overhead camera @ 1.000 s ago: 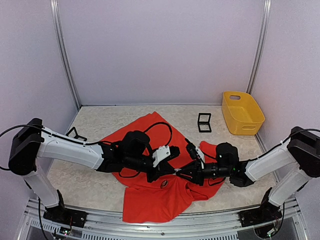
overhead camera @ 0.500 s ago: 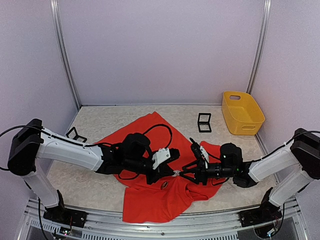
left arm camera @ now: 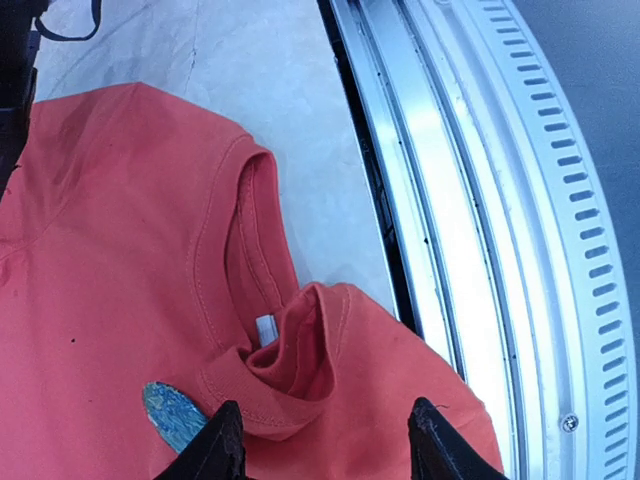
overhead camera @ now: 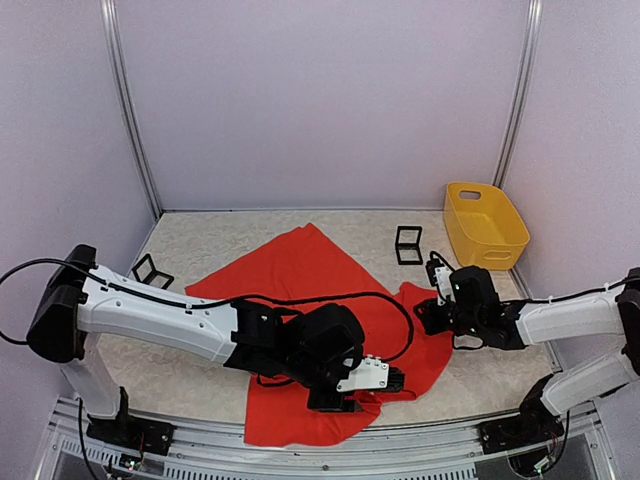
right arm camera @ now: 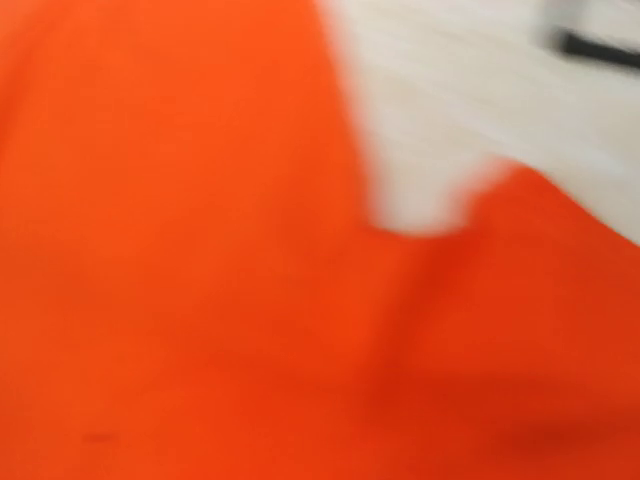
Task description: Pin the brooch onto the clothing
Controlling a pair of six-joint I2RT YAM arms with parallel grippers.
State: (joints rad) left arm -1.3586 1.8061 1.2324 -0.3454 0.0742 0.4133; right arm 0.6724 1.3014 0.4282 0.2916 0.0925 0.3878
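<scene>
Clothing, a bright red T-shirt (overhead camera: 290, 270), lay rumpled across the pale table (overhead camera: 200, 235), its lower part reaching the near edge between the two arms. The left gripper (overhead camera: 398, 382) hung low over the near part of the shirt, close to the table's front edge. In the left wrist view its two dark fingertips (left arm camera: 228, 440) stood well apart, with nothing held between them and only red fabric (left arm camera: 100, 250) below. In that view the folded collar (left arm camera: 250, 250) with its small white label (left arm camera: 265, 327) lay just ahead of the spread gripper (left arm camera: 327, 420). A small blue-green oval, the brooch (left arm camera: 172, 415), rested on the fabric beside the collar, just outside one fingertip. Whether it was fastened to the cloth could not be told. A ribbed metal rail (left arm camera: 470, 200) ran along the table edge close by. The right gripper (overhead camera: 424, 317) sat over the shirt's far right edge, well apart from the left one. Its fingers could not be made out from above. The right wrist view gave only a blur of red cloth (right arm camera: 150, 250) and pale table, so whether that gripper was spread or pressed together could not be told. A yellow bin (overhead camera: 486, 226) stood at the far right, clear of the shirt, with a small black frame (overhead camera: 407, 245) near it and another black frame (overhead camera: 150, 268) at the left.
</scene>
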